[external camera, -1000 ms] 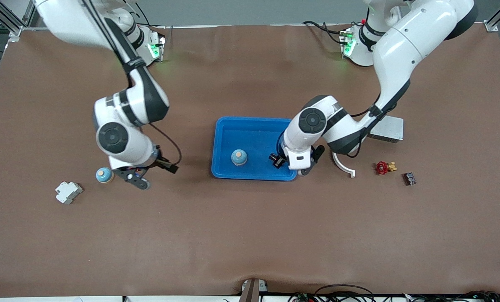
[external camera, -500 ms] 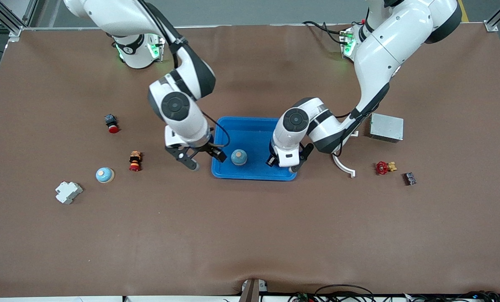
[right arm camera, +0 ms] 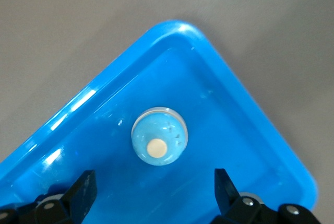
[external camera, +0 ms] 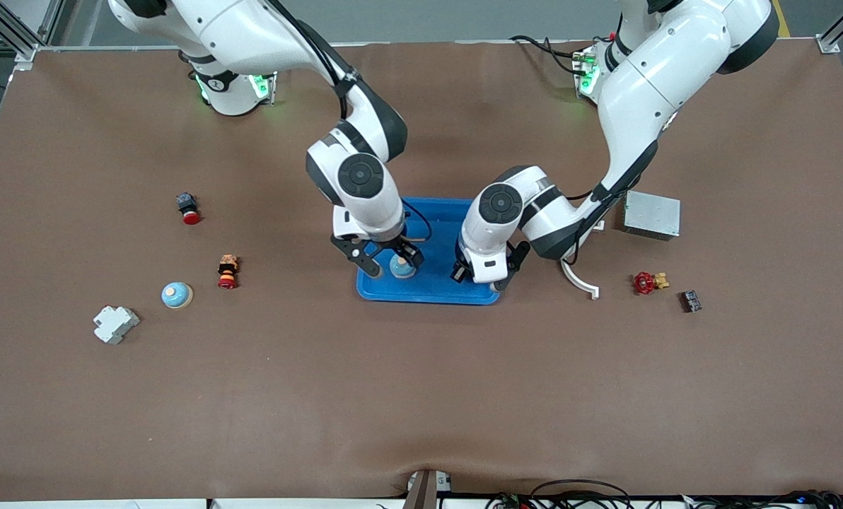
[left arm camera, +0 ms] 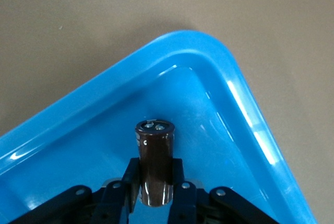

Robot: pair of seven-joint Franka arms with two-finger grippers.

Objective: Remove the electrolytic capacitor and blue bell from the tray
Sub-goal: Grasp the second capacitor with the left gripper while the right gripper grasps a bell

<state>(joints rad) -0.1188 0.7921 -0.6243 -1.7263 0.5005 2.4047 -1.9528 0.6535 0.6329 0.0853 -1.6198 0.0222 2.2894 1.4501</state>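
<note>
Over the blue tray [external camera: 428, 212] at mid-table, both arms are at work. Toward the right arm's end of the table lie a white block [external camera: 115, 324], a second blue bell [external camera: 177, 295], a small red-and-orange figure [external camera: 228, 272] and a black part with a red cap [external camera: 188, 208]; none sits on the tray.

Next comes the right gripper [external camera: 388, 263], hanging over the tray's corner nearest the front camera at the right arm's end. Its fingers [right arm camera: 83, 191] stand wide apart and hold nothing, and the blue bell [right arm camera: 158, 143] rests on the tray floor between them, untouched. Judging by this, a clean pick means lowering straight down until the fingers flank the dome low on its sides, then closing gently; the rounded top could slip out of a high pinch.

Then the left gripper [left arm camera: 155, 192], over the tray's corner nearest the front camera at the left arm's end, is clamped on the capacitor [left arm camera: 155, 161], a dark brown cylinder lying along the jaws with its two-terminal end toward the corner. A straight lift clear of the raised rim looks the safest exit.

Toward the left arm's end of the table lie a white curved strip [external camera: 578, 279], a grey metal box [external camera: 651, 215], a red valve [external camera: 646, 283] and a small dark part [external camera: 690, 301].

No brand, label or writing can be read anywhere.
</note>
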